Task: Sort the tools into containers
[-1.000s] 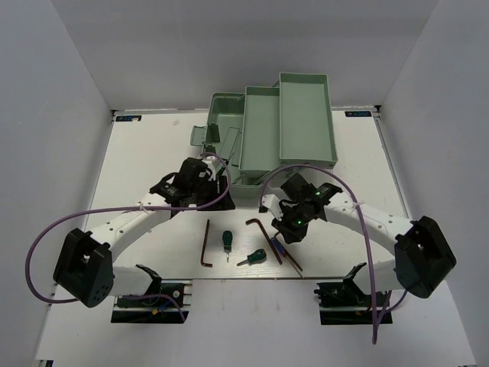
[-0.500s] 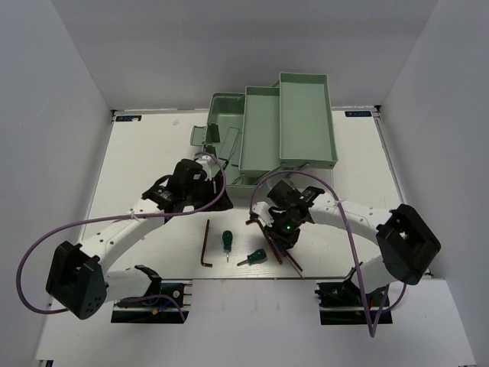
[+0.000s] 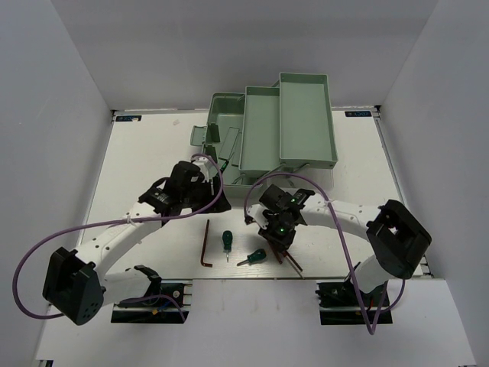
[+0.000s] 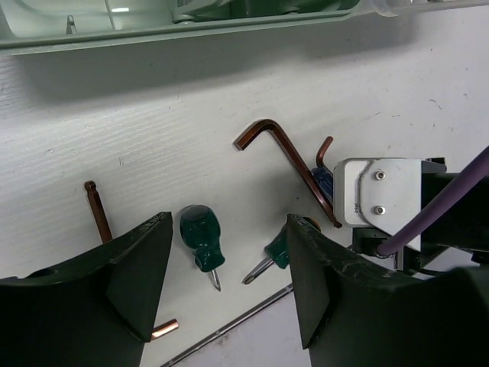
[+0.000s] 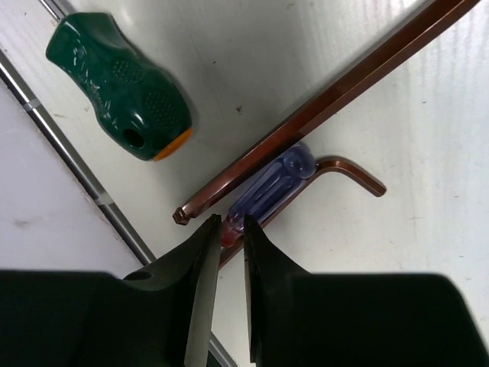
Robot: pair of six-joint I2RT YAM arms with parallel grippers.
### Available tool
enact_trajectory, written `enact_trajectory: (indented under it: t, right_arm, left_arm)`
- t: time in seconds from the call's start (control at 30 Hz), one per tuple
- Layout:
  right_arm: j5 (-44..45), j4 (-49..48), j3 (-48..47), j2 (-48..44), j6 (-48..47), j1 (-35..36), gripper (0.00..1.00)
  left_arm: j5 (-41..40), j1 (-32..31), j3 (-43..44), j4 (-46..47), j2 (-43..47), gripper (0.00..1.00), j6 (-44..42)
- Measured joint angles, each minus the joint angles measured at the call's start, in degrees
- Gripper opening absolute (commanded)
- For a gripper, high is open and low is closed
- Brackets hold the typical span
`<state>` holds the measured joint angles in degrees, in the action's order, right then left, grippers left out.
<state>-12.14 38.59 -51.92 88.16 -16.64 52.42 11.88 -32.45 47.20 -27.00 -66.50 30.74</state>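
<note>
The tools lie near the table's front edge. Under my right gripper the blue-handled screwdriver lies between a long hex key and a smaller one. The jaws stand a narrow gap apart, with the screwdriver's red neck between the fingertips. A green-handled screwdriver lies beside them. My left gripper hangs open above another green screwdriver, holding nothing. A third hex key lies further left. The containers, pale green toolbox trays, stand at the back.
The table's front edge with its metal rail runs close in front of the tools. The toolbox's lower compartment and its folded lid sit left of the raised trays. Purple cables loop from both arms. White walls enclose the table.
My right gripper has swung left and come down over the blue-handled screwdriver, its jaw gap unchanged. The left arm has drawn back slightly to the left, still open.
</note>
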Motion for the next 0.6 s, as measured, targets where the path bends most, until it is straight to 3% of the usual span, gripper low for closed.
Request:
enact_trajectory:
  t: [0.6]
  right_arm:
    - [5.05, -0.22, -0.42, 0.0, -0.57, 1.25, 0.3]
  left_arm:
    - [-0.52, 0.0, -0.02, 0.0, 0.61, 0.71, 0.17]
